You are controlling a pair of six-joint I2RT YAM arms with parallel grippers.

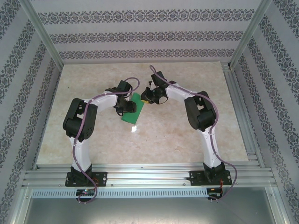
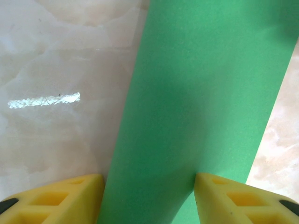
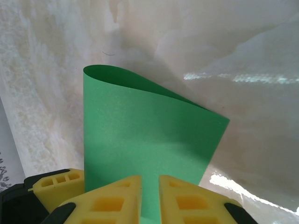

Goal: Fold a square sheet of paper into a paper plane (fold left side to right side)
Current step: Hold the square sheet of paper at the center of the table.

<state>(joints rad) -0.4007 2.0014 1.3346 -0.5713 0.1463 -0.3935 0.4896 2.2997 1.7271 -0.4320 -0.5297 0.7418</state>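
- The yellow fingers (image 2: 51, 200) of the left gripper (image 2: 149, 205) are seen standing well apart. The square sheet of paper (image 2: 196, 93) lies flat between them on the marble table (image 2: 56, 56), and nothing is clamped by them.
- In the top view the green sheet is found near the middle of the table, between the two grippers, with the left gripper placed over its left part.
- The right gripper (image 3: 149, 186) is seen with its fingers brought almost together — nothing is pinched between them.
- The free edge is laid on the other half of the sheet, so the sheet is bent over in a soft curve — no crease is pressed yet.
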